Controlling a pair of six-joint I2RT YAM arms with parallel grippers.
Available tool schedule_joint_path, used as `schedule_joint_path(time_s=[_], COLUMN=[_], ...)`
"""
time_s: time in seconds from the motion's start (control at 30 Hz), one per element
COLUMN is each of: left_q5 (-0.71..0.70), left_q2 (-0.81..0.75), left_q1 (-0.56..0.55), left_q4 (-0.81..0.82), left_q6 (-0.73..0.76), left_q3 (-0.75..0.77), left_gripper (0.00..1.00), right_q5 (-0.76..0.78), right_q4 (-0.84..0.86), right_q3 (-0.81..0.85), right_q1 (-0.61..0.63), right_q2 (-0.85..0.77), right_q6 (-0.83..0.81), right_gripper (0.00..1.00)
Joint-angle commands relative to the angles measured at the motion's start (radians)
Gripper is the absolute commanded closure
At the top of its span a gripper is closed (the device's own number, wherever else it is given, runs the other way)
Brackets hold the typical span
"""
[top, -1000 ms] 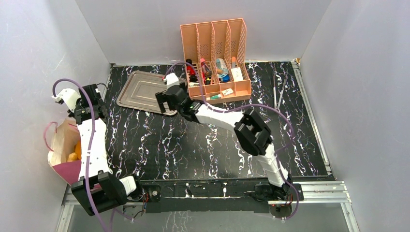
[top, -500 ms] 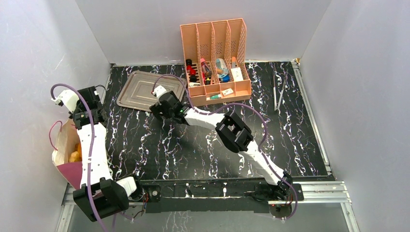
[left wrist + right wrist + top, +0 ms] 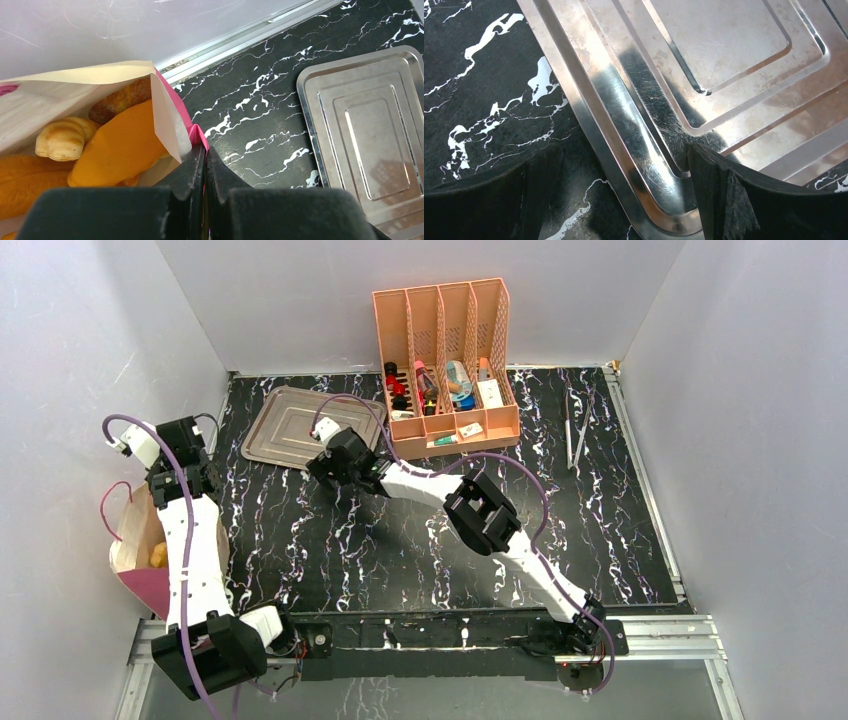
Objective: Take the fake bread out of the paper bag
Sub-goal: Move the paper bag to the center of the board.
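Pink paper at a mouth corner of the paper bag sits pinched in the closed left end effector, at the left edge of the tabletop. The fake bread lies inside, just left of that grip, with the orange loaf's long axis slanting toward the mouth. The right end effector stands wide open over the metal tray, well apart from the bag; it would likely have to cross leftward.
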Motion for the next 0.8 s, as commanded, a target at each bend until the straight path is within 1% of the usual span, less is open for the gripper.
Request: schedule_joint_path(time_s=[0.0,0.23,0.4,0.47,0.57,0.7,0.77], left_q5=[0.038,0.047,0.066,0.077,0.084,0.095,0.095], left_q2=[-0.019,-0.031,-0.023,-0.024,-0.03,-0.038,-0.038], left_q1=[0.003,0.003,0.003,0.003,0.002,0.002,0.001], left_q4=[-0.015,0.007,-0.001,-0.004,0.001,0.014,0.014], left_q6=[-0.03,-0.064,-0.076,-0.082,-0.085,-0.086,-0.086], left_q3=[0.036,0.02,0.05,0.053,0.043,0.018,0.018], left_gripper=[1.0,1.0,1.0,1.0,1.0,1.0,1.0], right_q5=[-0.052,-0.027,-0.009,0.024,0.024,-0.05,-0.113], right_q4=[-0.116,-0.122,-0.114,-0.113,-0.102,-0.091,-0.082], right_q3=[-0.028,-0.182,-0.266,-0.267,-0.254,-0.219,-0.203], right_q1=[0.016,0.063,0.102,0.11,0.108,0.082,0.062], right_q2=[0.034,-0.019,-0.063,-0.071,-0.086,-0.091,-0.09], right_q6=[-0.026,-0.026,-0.026,-0.026,-0.009,0.022,0.038], right_gripper=[0.02,0.02,0.02,0.02,0.02,0.02,0.02])
